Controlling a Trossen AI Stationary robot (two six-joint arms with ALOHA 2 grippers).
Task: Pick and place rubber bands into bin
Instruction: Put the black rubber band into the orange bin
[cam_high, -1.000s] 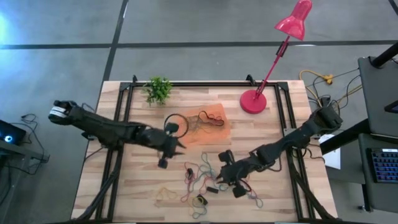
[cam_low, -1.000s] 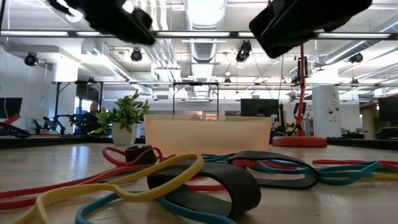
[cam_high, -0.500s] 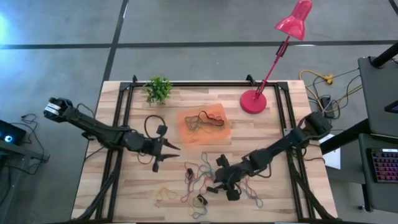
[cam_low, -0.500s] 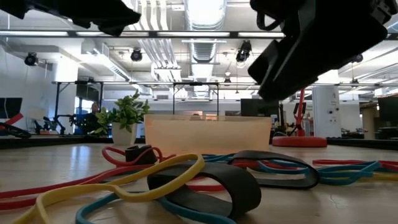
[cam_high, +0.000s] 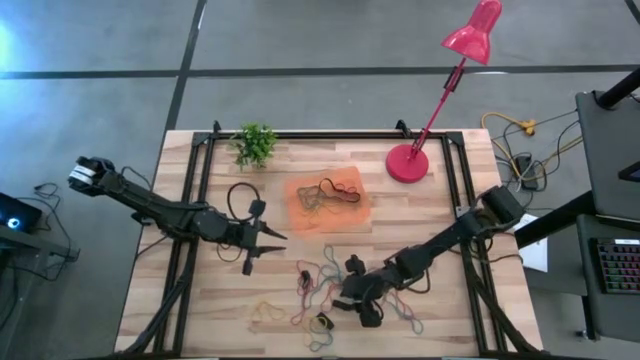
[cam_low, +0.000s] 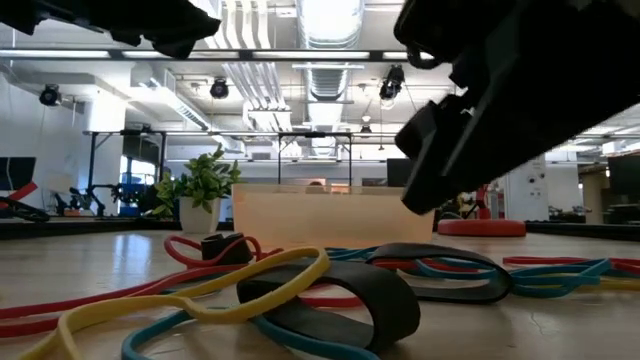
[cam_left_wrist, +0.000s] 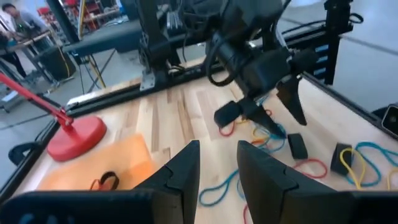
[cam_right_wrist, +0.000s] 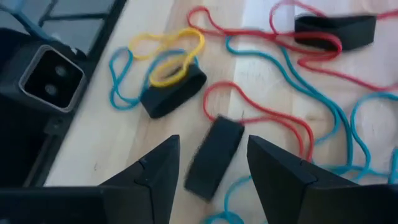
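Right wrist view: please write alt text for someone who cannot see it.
The right gripper, fingers open, hovers over a black rubber band on the wooden table. Red, blue and yellow rubber bands tangle around it, with two more wide black bands among them.

Open workshop hall behind the table

Grey floor (cam_high: 300, 40), ceiling ducts (cam_low: 325, 70), bright strip lights (cam_low: 325, 15), distant benches (cam_low: 110, 205).

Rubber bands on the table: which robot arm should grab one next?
Right, probably. The right gripper hangs open over the loose rubber bands, a black band between its fingers. The left gripper is off to the side.
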